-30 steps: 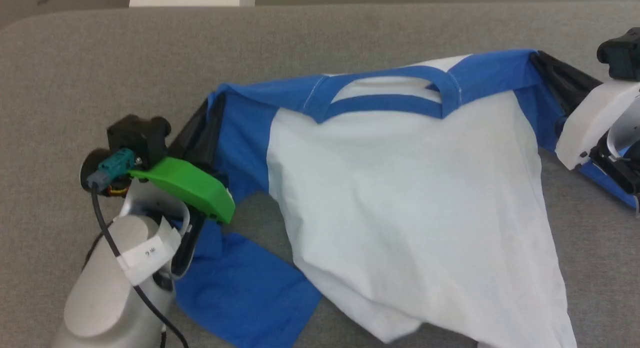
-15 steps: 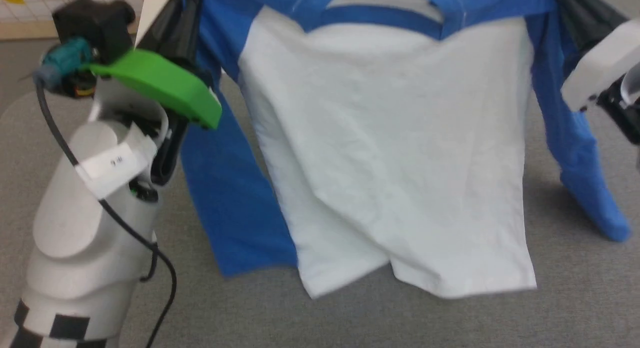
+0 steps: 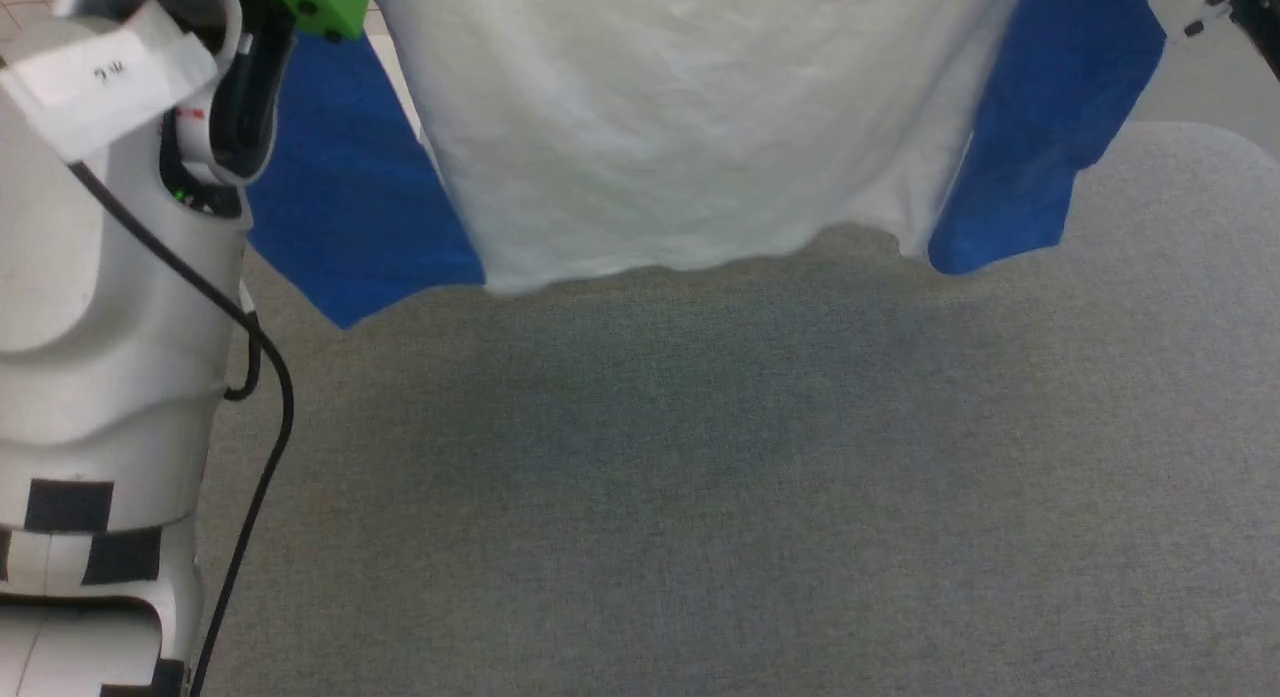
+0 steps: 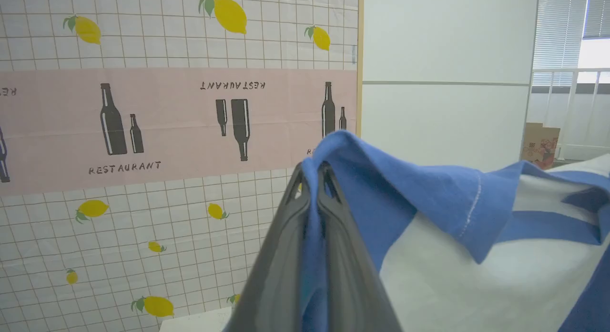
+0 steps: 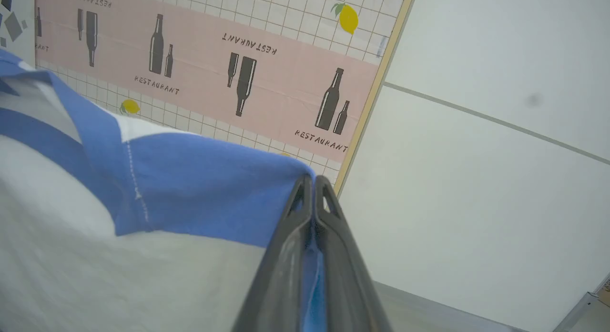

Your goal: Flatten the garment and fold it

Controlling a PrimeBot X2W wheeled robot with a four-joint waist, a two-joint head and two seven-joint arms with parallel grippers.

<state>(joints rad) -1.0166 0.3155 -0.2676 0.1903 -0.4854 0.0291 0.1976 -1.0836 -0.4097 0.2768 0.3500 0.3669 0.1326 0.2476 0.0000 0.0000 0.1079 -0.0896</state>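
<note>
The garment [image 3: 660, 127], a white T-shirt with blue sleeves, hangs in the air above the grey table [image 3: 700, 477], its hem and both sleeve ends dangling free of the surface. In the left wrist view my left gripper [image 4: 313, 172] is shut on the blue shoulder cloth of the garment [image 4: 429, 198], which drapes over its fingertips. In the right wrist view my right gripper [image 5: 313, 182] is shut on the other blue shoulder of the garment [image 5: 200, 179]. The blue collar [image 4: 543, 225] sags between the two grips. The shirt's top edge lies above the head view.
My left forearm [image 3: 100, 277] with its black cable and green cover [image 3: 310, 2] stands at the left of the head view. A wall panel printed with lemons and bottles [image 4: 167, 122] rises behind the table. A cardboard box [image 4: 541, 141] sits far off.
Both arms have lifted the shirt off the table, from lying half spread to hanging fully clear. The head view has shifted too, so the grippers have left its top.
</note>
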